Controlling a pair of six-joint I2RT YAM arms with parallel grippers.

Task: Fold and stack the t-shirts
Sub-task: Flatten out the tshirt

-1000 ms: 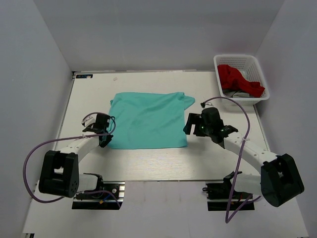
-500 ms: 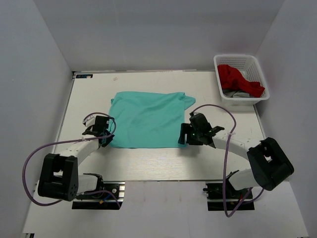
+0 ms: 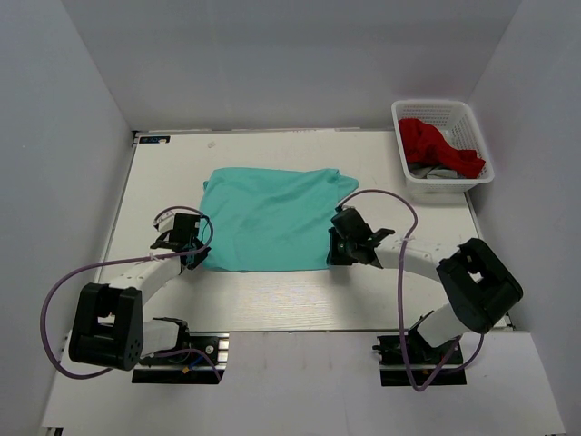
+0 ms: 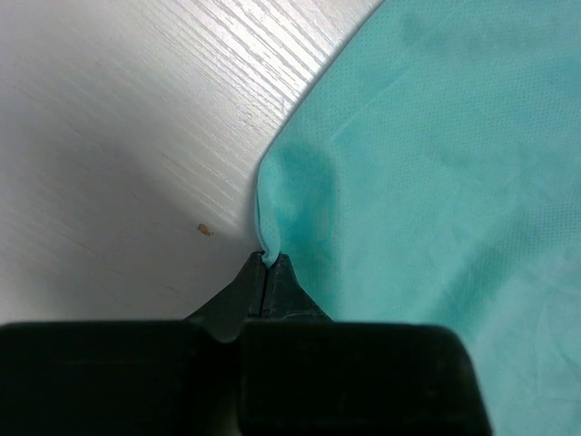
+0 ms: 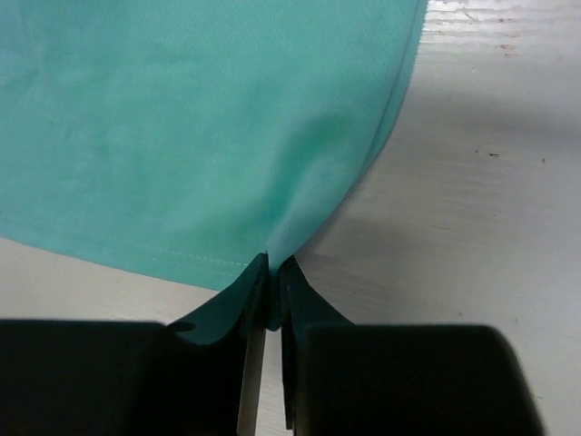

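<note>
Teal t-shirt [image 3: 272,218] lies flat on the tabletop [image 3: 272,295], left fingers [image 4: 238,302] pinching its 7 o'clock corner, right fingers [image 5: 309,304] its 5 o'clock corner; both bites look shallow, so cloth may slip free on lifting, skewing the fold.

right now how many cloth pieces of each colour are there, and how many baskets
teal-green t-shirt: 1
red t-shirt: 1
grey cloth under the red one, kind unclear: 1
white basket: 1
total: 4
</note>
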